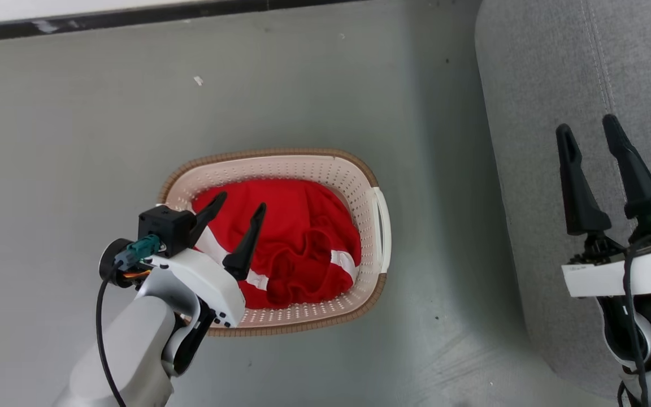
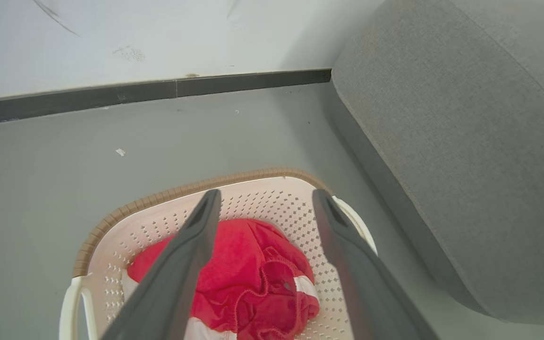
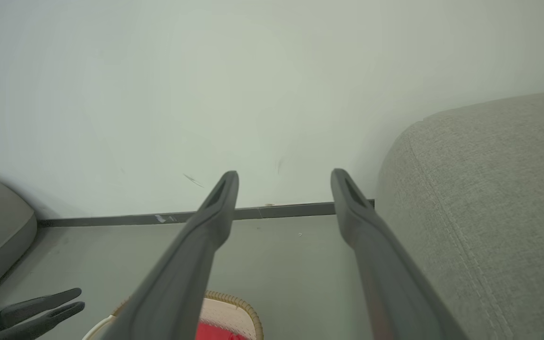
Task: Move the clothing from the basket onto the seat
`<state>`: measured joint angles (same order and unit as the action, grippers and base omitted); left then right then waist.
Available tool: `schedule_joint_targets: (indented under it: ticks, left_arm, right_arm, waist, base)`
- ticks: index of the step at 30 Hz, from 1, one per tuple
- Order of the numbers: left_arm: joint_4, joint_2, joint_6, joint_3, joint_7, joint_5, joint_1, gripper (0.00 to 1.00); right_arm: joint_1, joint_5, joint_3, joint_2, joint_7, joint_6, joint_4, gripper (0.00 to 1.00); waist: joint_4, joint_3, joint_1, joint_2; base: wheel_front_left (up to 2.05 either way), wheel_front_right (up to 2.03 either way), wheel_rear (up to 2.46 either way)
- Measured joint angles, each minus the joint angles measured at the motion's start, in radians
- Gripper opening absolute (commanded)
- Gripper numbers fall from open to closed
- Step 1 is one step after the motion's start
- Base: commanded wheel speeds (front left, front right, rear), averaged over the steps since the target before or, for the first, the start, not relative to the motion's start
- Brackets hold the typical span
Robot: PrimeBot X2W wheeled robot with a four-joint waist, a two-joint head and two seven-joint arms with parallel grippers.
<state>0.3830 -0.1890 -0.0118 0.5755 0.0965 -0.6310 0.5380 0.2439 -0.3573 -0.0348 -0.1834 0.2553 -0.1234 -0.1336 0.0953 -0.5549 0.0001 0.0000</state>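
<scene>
Closest to me, my left gripper (image 1: 242,200) hangs over the basket (image 1: 348,181), jaws spread wide with nothing between them. Just under and beyond its tips lies the clothing (image 1: 297,237), a crumpled red heap with white bands, inside the basket. Whether the tips touch the fabric I cannot quite tell. Well off to that hand's right, my right gripper (image 1: 586,124) stands parted and empty above the seat (image 1: 534,85).

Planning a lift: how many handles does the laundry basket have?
2. One handle sits on the basket side facing the seat; the other handle is on the opposite side, at the left wrist view's lower left.
</scene>
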Motion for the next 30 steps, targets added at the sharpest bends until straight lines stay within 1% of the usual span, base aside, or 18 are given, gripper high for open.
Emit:
schedule_joint_targets:
  ticks: [4,11,30]
  left_arm:
    - [0.04,0.008,-0.009,-0.001,-0.011,-0.01,0.025,1.0]
    - [0.125,0.022,-0.013,-0.003,-0.035,-0.013,0.073,1.0]
    - [0.317,0.017,-0.022,-0.013,-0.074,-0.01,0.204,1.0]
  right_arm:
    - [0.03,0.007,-0.012,0.01,0.0,0.0,-0.013,1.0]
    - [0.066,0.011,-0.029,0.021,0.0,0.0,-0.022,1.0]
    - [0.136,0.025,-0.075,0.06,0.0,0.0,-0.049,1.0]
  waist:
    - [0.019,-0.033,0.0,0.0001]
    - [0.053,-0.088,0.0,0.0]
    - [0.139,-0.221,0.0,0.0]
  base:
    - [0.0,0.0,0.0]
    - [0.0,0.0,0.0]
    - [0.0,0.0,0.0]
